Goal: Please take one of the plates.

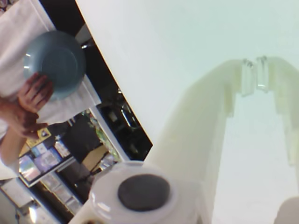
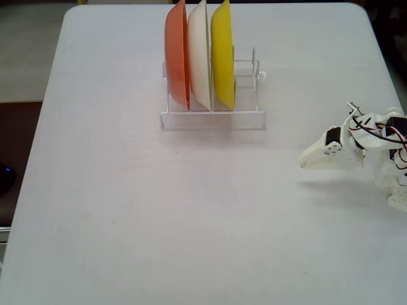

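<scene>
1. The table holds a wire rack at its far middle, keeping three plates upright for edge grasps.
2. The blue plate is off the table, held by a person's hand in the wrist view.
3. The gripper rests at right, fingertips nearly pressed together, holding nothing.

white table, cluttered shelves beyond
</scene>
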Robot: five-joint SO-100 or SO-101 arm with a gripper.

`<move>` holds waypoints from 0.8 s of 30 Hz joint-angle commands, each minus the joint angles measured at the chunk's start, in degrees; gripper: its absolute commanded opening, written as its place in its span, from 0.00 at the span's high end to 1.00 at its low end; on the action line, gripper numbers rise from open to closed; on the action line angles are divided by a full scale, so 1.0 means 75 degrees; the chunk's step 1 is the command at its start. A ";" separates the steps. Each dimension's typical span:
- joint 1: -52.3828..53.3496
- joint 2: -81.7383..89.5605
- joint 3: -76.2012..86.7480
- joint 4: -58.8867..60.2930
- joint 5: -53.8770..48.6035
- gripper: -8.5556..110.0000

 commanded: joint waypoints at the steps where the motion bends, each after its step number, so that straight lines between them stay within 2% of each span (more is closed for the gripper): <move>1: 0.0059 0.0082 -0.0105 0.0000 0.0035 0.93; 24: -0.0586 0.0082 -0.0152 -0.0141 -0.0445 0.93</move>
